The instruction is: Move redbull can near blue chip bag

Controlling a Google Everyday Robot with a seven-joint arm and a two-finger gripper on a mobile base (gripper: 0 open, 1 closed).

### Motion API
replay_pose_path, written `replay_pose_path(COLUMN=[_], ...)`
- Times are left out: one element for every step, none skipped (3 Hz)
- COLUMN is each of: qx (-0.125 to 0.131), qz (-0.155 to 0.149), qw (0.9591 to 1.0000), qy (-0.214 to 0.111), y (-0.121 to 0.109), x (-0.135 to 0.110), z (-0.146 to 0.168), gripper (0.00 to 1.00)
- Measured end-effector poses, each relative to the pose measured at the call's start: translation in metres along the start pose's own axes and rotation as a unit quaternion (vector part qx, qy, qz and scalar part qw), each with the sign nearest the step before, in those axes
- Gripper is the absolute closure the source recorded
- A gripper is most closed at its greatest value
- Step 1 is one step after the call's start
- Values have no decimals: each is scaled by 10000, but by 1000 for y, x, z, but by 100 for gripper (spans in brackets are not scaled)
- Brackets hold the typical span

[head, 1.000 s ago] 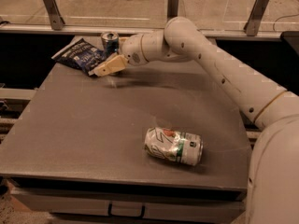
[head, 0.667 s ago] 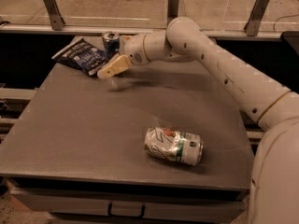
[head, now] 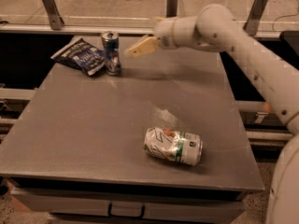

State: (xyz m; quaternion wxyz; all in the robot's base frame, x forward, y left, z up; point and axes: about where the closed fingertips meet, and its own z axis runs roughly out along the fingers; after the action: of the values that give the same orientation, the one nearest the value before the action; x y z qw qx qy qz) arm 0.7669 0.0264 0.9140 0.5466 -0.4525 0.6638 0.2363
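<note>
Blue and silver, the redbull can (head: pixel 111 54) stands upright on its base at the far side of the grey table (head: pixel 88 129); its silver top faces up and its slim body shows a dark blue band with paler patches, narrower than the other can in view. The blue chip bag (head: pixel 80 56) lies flat just beside the redbull can, on the side away from the arm, its nearest wrinkled corner touching or all but touching the can's foot; judged from this, the can already sits where the task wants it, close against the bag and steady on its own.

The gripper (head: pixel 139 47) hangs to the other side of the redbull can, near its upper half but clear of it, with a gap between; it holds nothing; it is fully open. The white arm (head: pixel 238 45) reaches in from beyond the gripper, level over the table. A white and green can (head: pixel 173 146) lies on its side well apart from the redbull can, toward the near edge, out of the way.
</note>
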Motion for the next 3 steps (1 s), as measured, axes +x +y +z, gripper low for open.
replay_pose_path(qx=[991,1678,2022], qz=[-299,-823,-1244], qw=[9941,9801,9653], qy=[-309,-671,-1088], y=[-69,-106,-110], x=[-48,-115,-179], z=[-75,-144,-199], gripper=[0,0,0])
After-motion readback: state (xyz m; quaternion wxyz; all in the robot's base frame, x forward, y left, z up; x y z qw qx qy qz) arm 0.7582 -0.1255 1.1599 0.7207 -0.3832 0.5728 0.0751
